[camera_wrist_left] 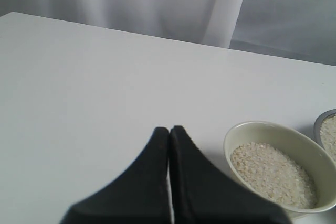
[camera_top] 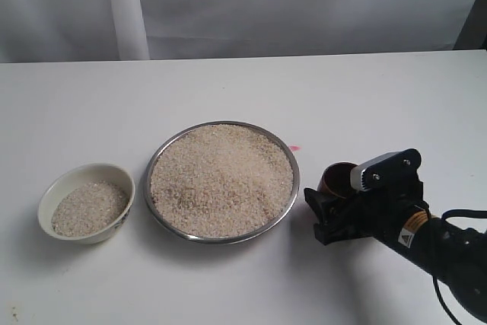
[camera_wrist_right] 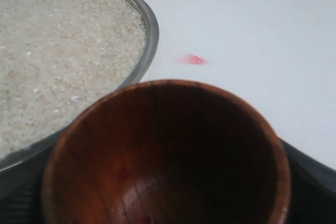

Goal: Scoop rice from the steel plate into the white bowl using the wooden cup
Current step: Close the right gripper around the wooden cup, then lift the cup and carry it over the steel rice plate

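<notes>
The steel plate, heaped with rice, sits mid-table. Left of it stands the white bowl, partly filled with rice. The wooden cup stands upright and empty just right of the plate. My right gripper straddles the cup, and its black fingers lie against both sides of the cup. The plate's rim is close beside the cup. My left gripper hangs shut and empty above the bare table, near the bowl; the exterior view does not show it.
A small pink mark lies on the white table between plate and cup. A pale curtain with a white pole closes off the far edge. The right arm's cable trails at the lower right.
</notes>
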